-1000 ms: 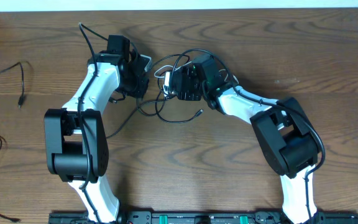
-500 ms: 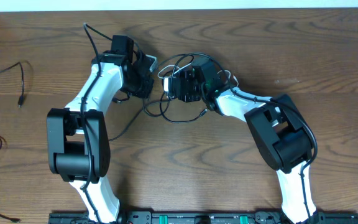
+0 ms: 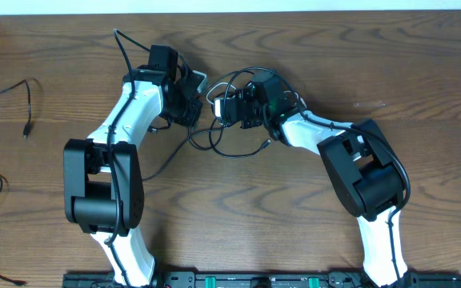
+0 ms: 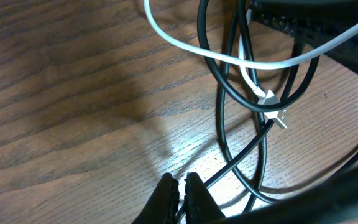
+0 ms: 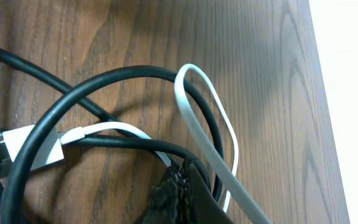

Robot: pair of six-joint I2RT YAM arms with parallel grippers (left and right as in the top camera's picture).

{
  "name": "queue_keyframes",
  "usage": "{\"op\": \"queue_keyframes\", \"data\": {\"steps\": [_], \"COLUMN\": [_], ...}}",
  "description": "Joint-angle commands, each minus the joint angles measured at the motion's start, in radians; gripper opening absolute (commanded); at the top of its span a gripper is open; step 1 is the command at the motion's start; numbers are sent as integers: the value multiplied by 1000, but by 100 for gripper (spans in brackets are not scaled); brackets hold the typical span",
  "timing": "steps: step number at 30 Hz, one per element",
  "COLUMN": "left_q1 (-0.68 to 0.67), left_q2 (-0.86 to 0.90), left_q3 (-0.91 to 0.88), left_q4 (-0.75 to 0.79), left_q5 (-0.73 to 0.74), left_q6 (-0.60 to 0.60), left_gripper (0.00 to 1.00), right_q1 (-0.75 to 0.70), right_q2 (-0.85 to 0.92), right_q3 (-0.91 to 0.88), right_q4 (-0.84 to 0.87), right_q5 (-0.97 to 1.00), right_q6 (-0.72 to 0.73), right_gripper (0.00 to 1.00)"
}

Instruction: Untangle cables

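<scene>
Pinches black cable in left gripper, has right gripper shut with white cable at its tips (hold uncertain), needs gentle outward pull.

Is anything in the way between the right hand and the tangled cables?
Nothing visible. The right hand is shut right at the tangle, with a black cable and the white cable at its tips.

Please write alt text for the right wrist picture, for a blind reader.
Tangled on a wooden table, black cables loop over each other and a flat white cable bends through them, with a white plug at the left. The right gripper, jaws shut, is at the bottom edge among them.
</scene>
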Motion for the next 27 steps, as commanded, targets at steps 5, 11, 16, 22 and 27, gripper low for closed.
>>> {"op": "queue_keyframes", "data": {"steps": [5, 11, 16, 22, 27], "left_q1": [-1, -2, -10, -26, -33], "left_q2": [6, 6, 6, 6, 6], "left_q3": [-8, -8, -8, -8, -8], "left_q4": [6, 5, 6, 17, 21], "left_q5": [19, 20, 20, 21, 20], "left_q6": [10, 9, 10, 10, 9], "left_gripper": [7, 7, 7, 7, 7], "right_q1": [-9, -25, -43, -44, -43], "right_q2": [29, 31, 55, 96, 105], "right_q3": [2, 2, 2, 2, 2], "right_q4": [6, -21, -14, 34, 28], "right_q5": [-2, -2, -2, -2, -2], "right_q6": [24, 24, 23, 12, 11], "right_gripper": [25, 39, 44, 44, 40]}}
